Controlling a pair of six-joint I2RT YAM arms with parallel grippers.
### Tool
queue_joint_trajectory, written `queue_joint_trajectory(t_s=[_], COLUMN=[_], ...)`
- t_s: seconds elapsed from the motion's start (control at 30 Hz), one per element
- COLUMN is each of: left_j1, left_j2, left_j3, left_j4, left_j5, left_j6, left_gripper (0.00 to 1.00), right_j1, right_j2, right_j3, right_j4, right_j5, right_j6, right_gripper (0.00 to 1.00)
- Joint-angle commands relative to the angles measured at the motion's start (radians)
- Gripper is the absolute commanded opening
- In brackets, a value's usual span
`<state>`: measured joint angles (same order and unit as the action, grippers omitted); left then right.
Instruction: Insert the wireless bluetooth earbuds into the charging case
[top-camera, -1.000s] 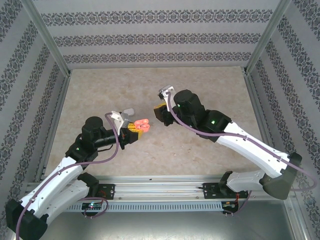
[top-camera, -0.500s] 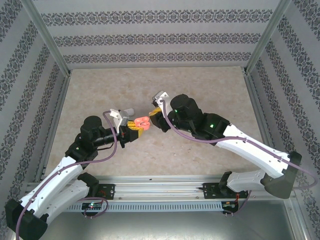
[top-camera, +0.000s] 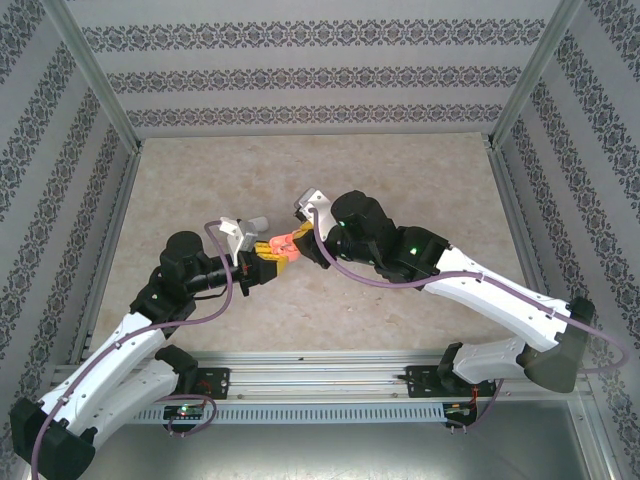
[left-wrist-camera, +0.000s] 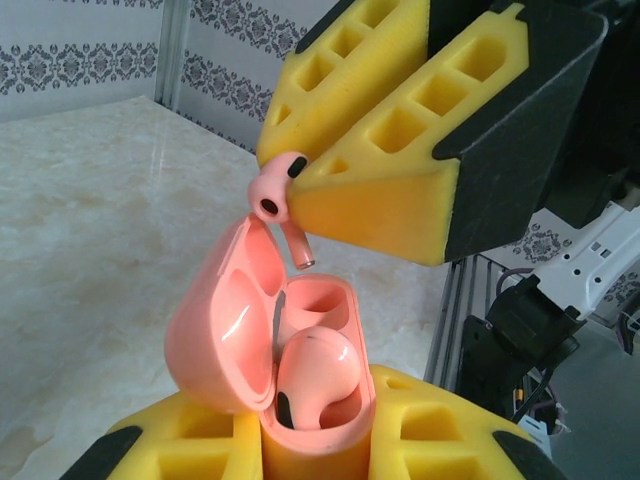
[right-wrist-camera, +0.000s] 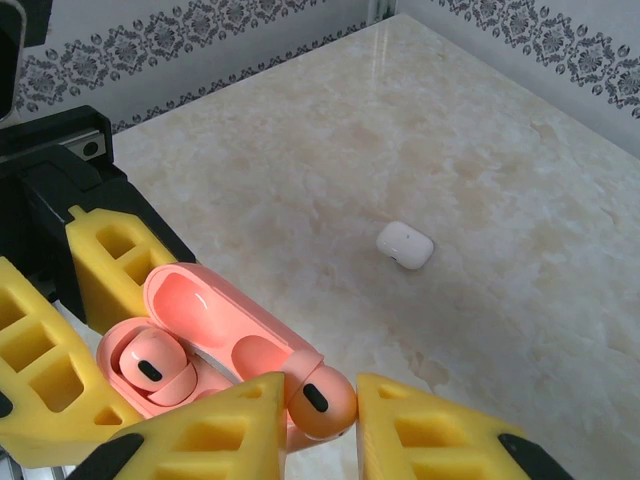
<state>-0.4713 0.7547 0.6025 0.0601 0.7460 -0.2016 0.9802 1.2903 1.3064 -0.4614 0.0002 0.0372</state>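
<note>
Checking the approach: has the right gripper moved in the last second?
Yes: the right gripper moved left, away from the right wall, to the pink case.

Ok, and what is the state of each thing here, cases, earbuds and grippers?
Salmon case: lid open, clamped by left gripper.
First salmon earbud: seated in its socket.
Second salmon earbud: pinched by right gripper, above the case, not inserted.
White case: closed, on the table.

Bright, even light falls from above in every view, leaving only faint, soft shadows on the pale tabletop (top-camera: 400, 170), which shows a mild sheen. White glare streaks the glossy pink case (left-wrist-camera: 215, 330) in the left wrist view, where the far background looks slightly soft
</note>
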Motion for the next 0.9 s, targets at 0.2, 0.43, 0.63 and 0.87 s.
queue_joint_trajectory(t_s=[0.2, 0.43, 0.63, 0.87], left_j1=[-0.002, -0.002, -0.001, -0.001], left_j2=[0.004, 0.014, 0.021, 0.03], left_j3=[0.031, 0.031, 0.03, 0.024], left_j4=[0.091, 0.116, 0.136, 0.163], left_j5=[0.033, 0.033, 0.033, 0.033], left_j6=[-0.052, -0.069, -0.084, -0.1], left_gripper=[0.01, 0.01, 0.01, 0.01], right_j1=[0.018, 0.021, 0.021, 0.021], right_j2=[-0.019, -0.026, -0.043, -0.057], right_j3=[0.005, -0.015, -0.039, -0.05], right_j4=[0.01, 0.007, 0.002, 0.0], right_j5=[-0.056, -0.066, -0.063, -0.086], right_j6=[-0.079, -0.11, -0.129, -0.138], right_gripper=[0.22, 0.23, 0.22, 0.23])
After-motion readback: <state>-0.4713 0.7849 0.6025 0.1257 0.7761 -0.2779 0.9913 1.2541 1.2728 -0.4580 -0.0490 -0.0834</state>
